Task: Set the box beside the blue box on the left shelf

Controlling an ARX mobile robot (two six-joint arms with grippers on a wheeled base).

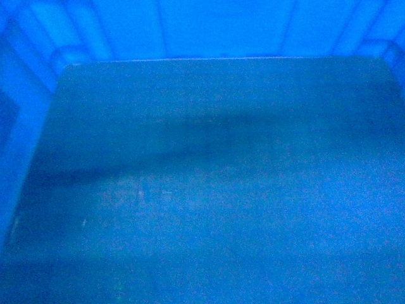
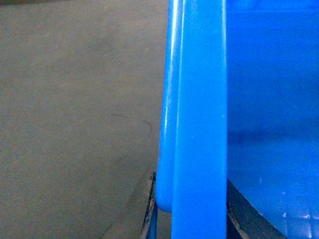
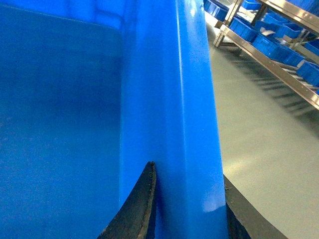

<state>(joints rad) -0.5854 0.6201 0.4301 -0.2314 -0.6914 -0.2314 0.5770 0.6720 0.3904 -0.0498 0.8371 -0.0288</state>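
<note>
While its thick left rim sits pinched between the dark pads of the left gripper (image 2: 192,219), the blue crate (image 1: 209,190) fills the head camera's whole view, nothing but its grid-patterned floor and ribbed walls showing. Outward of that gripper, on its left, lies bare grey floor (image 2: 75,124) marked by a faint curved scuff; inward, on its right, the crate's wall drops away in shadow. One dark pad (image 2: 149,209) shows at the outer face of the rim and another at the inner face, both pressed against the plastic. On the other side, the right gripper (image 3: 187,214) clamps the opposite rim in the same way, its inner pad (image 3: 142,204) rising as a dark curved wedge against the inside wall and its outer pad a dark edge on the outside. Beyond that gripper, further to its right and across a stretch of pale floor, a metal-railed rack (image 3: 279,55) runs at a slant, holding rows of smaller blue bins (image 3: 269,42). Whether this is the target shelf cannot be told.
</note>
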